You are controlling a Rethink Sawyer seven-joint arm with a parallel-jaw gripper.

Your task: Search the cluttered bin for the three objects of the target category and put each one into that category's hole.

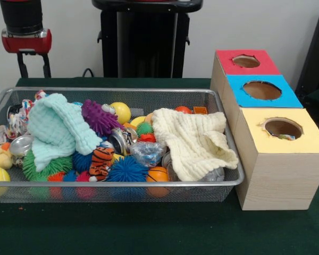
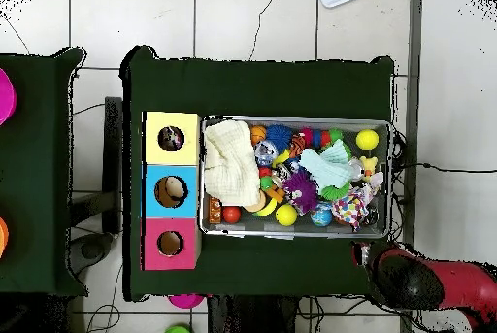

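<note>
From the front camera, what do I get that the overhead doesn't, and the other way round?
Front only: the wooden side walls of the box and the mesh wall of the bin, with a tiger-striped toy and a crumpled can readable among the clutter.
Overhead only: straight down into all three holes, something pale inside the blue hole, plus the tiled floor around the table.
Both: cream cloth at the bin's box end, mint cloth, purple spiky toy, yellow ball.

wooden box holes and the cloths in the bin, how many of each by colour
Red-topped hole: 1
Blue-topped hole: 1
Yellow-topped hole: 1
Mint green knitted cloth: 1
Cream knitted cloth: 1
Total: 3 holes and 2 cloths, 5 in all.
</note>
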